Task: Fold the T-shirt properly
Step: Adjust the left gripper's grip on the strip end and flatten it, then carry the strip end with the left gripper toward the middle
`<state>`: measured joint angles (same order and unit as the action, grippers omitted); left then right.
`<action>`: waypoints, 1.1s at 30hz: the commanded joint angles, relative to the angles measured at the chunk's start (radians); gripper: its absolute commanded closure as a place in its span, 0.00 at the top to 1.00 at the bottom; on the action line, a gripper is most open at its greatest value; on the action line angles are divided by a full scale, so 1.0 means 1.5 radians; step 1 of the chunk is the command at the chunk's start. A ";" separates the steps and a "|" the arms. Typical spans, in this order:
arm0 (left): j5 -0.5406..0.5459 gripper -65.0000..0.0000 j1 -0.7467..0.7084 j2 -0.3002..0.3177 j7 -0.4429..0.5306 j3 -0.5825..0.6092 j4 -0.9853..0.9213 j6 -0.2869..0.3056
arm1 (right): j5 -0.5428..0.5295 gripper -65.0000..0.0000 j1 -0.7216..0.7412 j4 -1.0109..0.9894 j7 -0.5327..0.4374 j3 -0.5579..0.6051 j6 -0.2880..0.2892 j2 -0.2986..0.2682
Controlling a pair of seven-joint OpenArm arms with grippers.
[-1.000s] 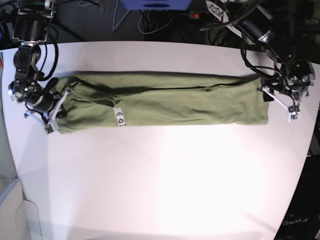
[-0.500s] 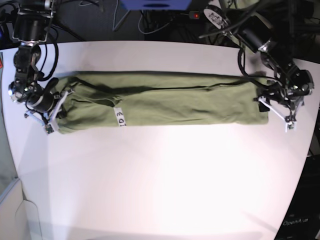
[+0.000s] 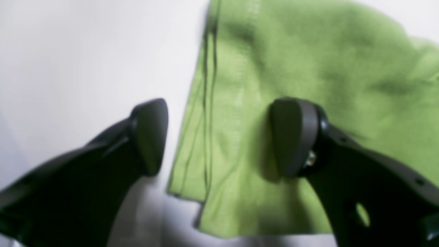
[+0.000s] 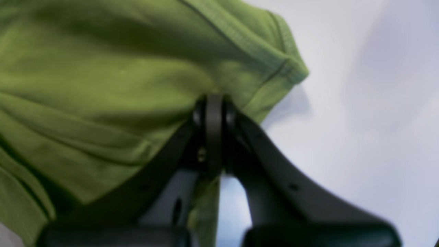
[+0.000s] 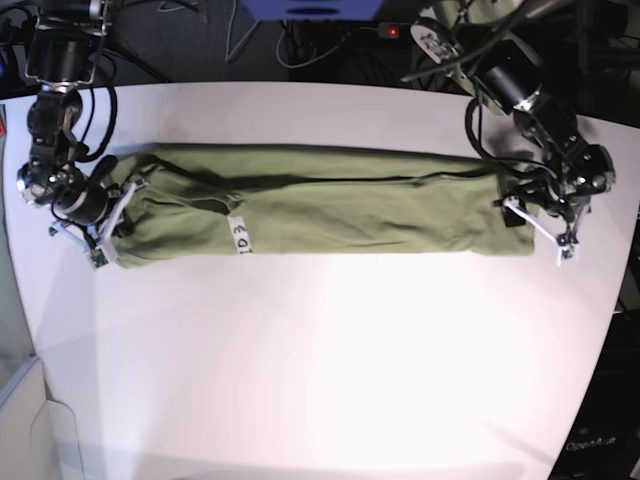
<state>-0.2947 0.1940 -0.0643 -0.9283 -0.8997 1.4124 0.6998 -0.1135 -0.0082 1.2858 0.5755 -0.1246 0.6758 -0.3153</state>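
Right gripper [image 4: 213,116] clamped on T-shirt [image 5: 320,205] collar end, left gripper [image 3: 219,137] wide open straddling hem edge; may pinch only top layer, skewing fold.

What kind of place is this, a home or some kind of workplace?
Most likely a robotics lab or test bench, not a home. A white table holds only an olive T-shirt carrying a numbered label, two robot arms work at its ends, and loose cables and equipment crowd the dark space beside the table.
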 commanded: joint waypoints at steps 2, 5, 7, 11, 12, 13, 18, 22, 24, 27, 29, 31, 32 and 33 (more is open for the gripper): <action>-0.004 0.70 0.011 0.000 0.005 0.002 0.006 -0.001 | 0.042 0.01 -0.018 -0.016 0.086 0.011 0.015 0.008; -0.004 0.66 0.010 0.000 0.005 0.001 0.006 -0.001 | 0.042 0.01 -0.018 -0.016 0.086 0.011 0.015 0.008; -0.004 0.55 0.009 0.000 0.005 0.001 0.005 -0.001 | 0.042 0.01 -0.018 -0.016 0.086 0.011 0.015 0.008; -0.004 0.12 0.007 -0.001 0.004 0.003 0.005 -0.001 | 0.042 0.01 -0.018 -0.016 0.086 0.011 0.015 0.008; -0.004 0.02 0.007 -0.001 0.003 0.003 0.005 -0.001 | 0.042 0.01 -0.018 -0.016 0.086 0.011 0.015 0.008; -0.005 0.00 0.007 -0.001 0.001 0.003 0.005 -0.001 | 0.042 0.01 -0.018 -0.016 0.086 0.011 0.015 0.008; -0.001 0.04 0.010 -0.001 -0.053 0.001 0.020 -0.001 | 0.042 0.01 -0.018 -0.017 0.086 0.011 0.015 0.008; 0.002 0.04 0.011 -0.020 -0.091 0.004 0.087 -0.001 | 0.042 0.01 -0.018 -0.017 0.086 0.011 0.015 0.008; -0.004 0.04 0.010 -0.039 -0.101 0.022 0.132 -0.001 | 0.042 0.01 -0.018 -0.017 0.086 0.011 0.015 0.008; -0.005 0.04 -0.002 -0.062 -0.127 0.084 0.205 -0.001 | 0.042 0.01 -0.018 -0.017 0.086 0.011 0.015 0.008; -0.005 0.04 -0.004 -0.062 -0.149 0.114 0.242 -0.001 | 0.042 0.01 -0.018 -0.016 0.086 0.011 0.015 0.008; -0.008 0.04 -0.004 -0.062 -0.179 0.147 0.271 -0.001 | 0.042 0.01 -0.018 -0.017 0.086 0.011 0.015 0.008; -0.014 0.04 -0.004 -0.062 -0.195 0.169 0.282 -0.001 | 0.042 0.01 -0.018 -0.017 0.086 0.011 0.015 0.008; -0.021 0.04 -0.004 -0.062 -0.208 0.190 0.292 -0.001 | 0.042 0.01 -0.018 -0.016 0.086 0.011 0.015 0.008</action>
<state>-0.3378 0.1680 -0.1589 -1.2579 -0.6216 1.8305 0.6998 -0.1146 -0.0082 1.2858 0.5739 -0.1246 0.6758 -0.3138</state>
